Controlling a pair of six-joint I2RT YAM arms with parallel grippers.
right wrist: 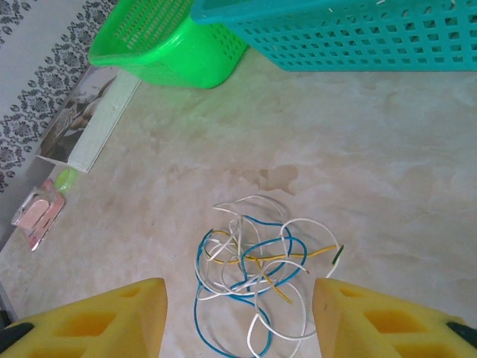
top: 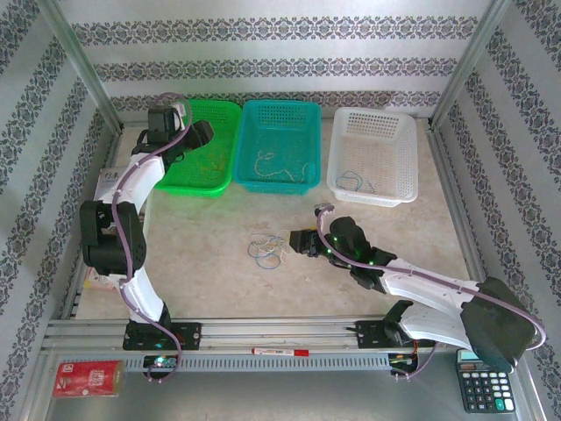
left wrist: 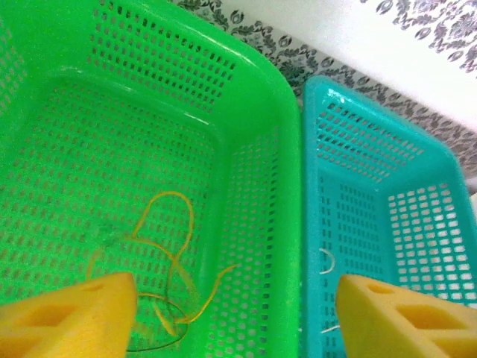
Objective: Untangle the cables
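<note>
Left arm: folded at the elbow and reaching to the upper left of the overhead frame. The left gripper (left wrist: pixel 237 302) is poised over the green basket (left wrist: pixel 246 112), fingers apart, nothing between them. Loose yellowish cables (left wrist: pixel 173 257) lie on that basket's floor, lower centre of the wrist frame.

Right arm: stretched low from the lower right toward frame centre. The right gripper (right wrist: pixel 240 302) has its fingers spread. A tangle of cables (right wrist: pixel 250 268), blue, white and yellow, lies on the table (right wrist: pixel 358 164) between the two pads' lines, below the teal basket (right wrist: pixel 350 37).
</note>
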